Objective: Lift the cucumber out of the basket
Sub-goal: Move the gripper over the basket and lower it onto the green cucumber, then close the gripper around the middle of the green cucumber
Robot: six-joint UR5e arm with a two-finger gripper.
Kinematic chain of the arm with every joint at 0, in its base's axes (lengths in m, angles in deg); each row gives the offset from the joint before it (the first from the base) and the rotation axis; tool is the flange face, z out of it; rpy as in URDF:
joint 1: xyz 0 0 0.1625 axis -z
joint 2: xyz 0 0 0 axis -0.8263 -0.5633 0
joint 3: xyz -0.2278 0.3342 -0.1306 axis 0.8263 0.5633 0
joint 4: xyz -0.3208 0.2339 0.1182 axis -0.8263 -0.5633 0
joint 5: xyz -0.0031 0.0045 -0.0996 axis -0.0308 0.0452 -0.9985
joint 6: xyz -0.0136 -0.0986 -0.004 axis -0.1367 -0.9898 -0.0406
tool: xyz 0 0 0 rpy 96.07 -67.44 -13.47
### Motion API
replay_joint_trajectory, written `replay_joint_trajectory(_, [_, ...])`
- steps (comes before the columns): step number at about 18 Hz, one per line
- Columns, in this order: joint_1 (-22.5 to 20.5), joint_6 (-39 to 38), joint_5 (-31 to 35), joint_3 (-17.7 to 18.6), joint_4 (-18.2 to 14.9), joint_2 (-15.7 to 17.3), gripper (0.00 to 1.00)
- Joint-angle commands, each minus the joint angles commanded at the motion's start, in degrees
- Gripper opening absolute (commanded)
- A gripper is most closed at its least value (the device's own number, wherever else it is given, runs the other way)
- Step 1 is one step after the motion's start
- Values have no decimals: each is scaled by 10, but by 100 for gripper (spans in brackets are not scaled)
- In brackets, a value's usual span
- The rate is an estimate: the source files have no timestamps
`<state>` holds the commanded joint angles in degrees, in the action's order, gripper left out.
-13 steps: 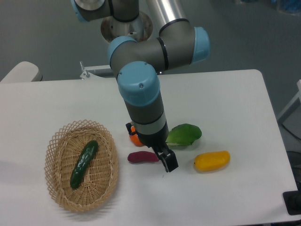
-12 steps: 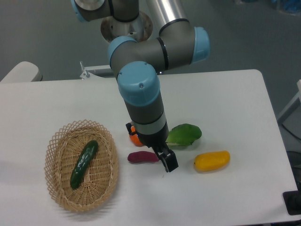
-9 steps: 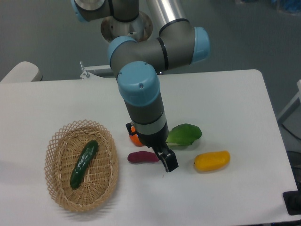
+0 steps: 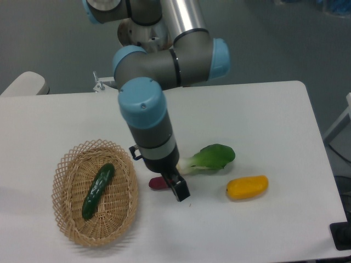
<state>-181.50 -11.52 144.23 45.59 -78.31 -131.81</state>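
My gripper [image 4: 181, 193] holds nothing, openness unclear; could snag the basket [image 4: 66, 164] rim reaching the cucumber [image 4: 97, 190].

White table [image 4: 263, 109], rounded corners; grey floor [image 4: 49, 38] behind; pale chair edge [image 4: 22, 85] at left.

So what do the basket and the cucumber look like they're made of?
The basket looks like woven tan wicker, matte, with an open lattice rim. The cucumber is dark green and glossy with bright highlights; possibly plastic, but real or fake can't be told.
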Motion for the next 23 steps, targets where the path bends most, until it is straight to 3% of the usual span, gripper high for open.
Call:
replay_joint_trajectory(6, [55,-186,3,19,0,-11,100])
replay_joint_trajectory(11, [62,-214,-2,69,3,-14,100])
replay_joint_trajectory(16, [65,-292,-40,70,13,-48,100])
replay_joint_trajectory(23, [88,-315,-60,82,29,-62,100])
